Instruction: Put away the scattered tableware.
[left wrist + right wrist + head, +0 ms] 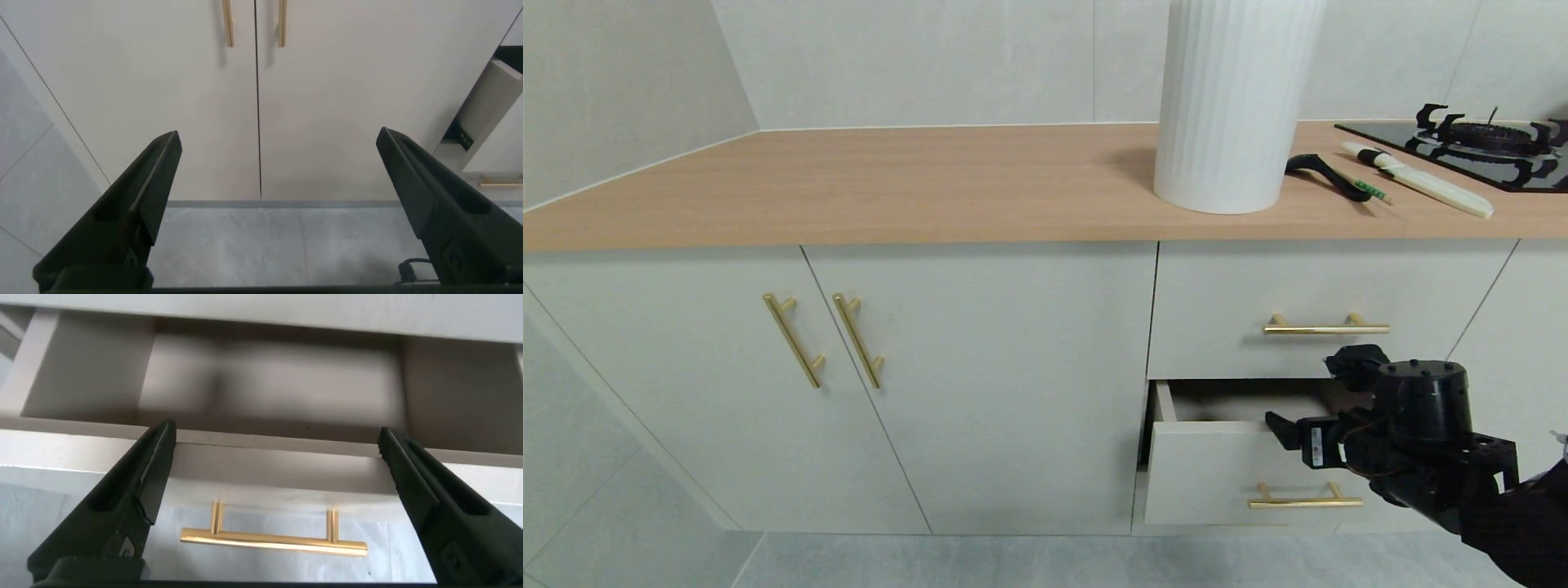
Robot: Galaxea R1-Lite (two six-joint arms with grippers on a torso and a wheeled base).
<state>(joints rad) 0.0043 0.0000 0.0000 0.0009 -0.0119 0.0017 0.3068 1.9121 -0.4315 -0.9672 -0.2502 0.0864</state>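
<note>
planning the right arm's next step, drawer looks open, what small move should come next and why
Probably lift the right gripper up toward the counter to reach the knife. The lower drawer stands open, the gripper is open and empty at its front, and the knife lies by the stove.

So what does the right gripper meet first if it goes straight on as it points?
Probably the front panel's top edge on the pulled-out white drawer with gold bar handle; depth is unclear, it may pass above.
</note>
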